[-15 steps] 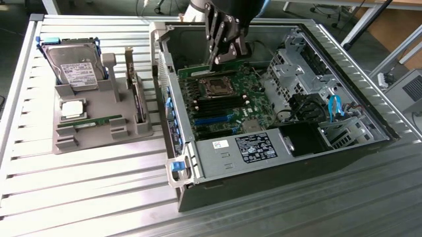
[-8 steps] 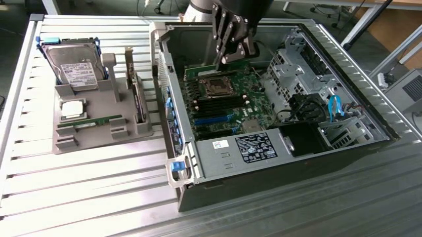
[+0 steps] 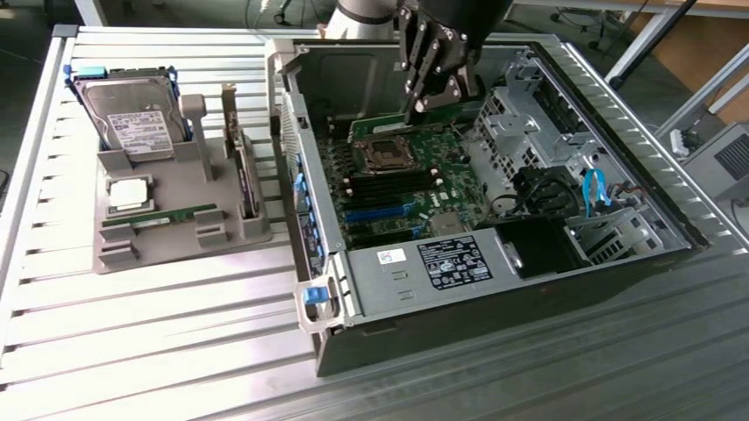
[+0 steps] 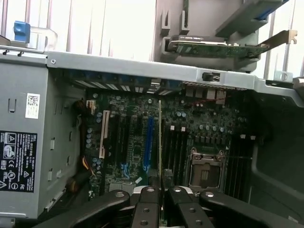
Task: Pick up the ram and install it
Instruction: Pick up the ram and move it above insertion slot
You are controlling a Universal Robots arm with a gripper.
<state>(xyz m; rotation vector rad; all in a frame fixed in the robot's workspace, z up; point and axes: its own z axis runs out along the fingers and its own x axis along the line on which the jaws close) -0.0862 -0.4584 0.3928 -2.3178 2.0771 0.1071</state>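
The gripper (image 4: 161,192) is clenched on the ram (image 4: 160,137), a thin stick held on edge between its 2 fingers, hanging above the motherboard (image 3: 404,189) just beside the CPU socket (image 4: 205,172). The pick-up looks done and the install step is in hand. Seating it calls for the stick's lower edge lined up square over 1 of the dark memory slots (image 4: 176,152) next to the socket. The open computer case (image 3: 655,202) lies on a slatted metal table (image 3: 153,351). Well away from the socket, outside the case, a grey holder (image 3: 175,237) carries another green stick (image 3: 158,217). Office furniture stands beyond.
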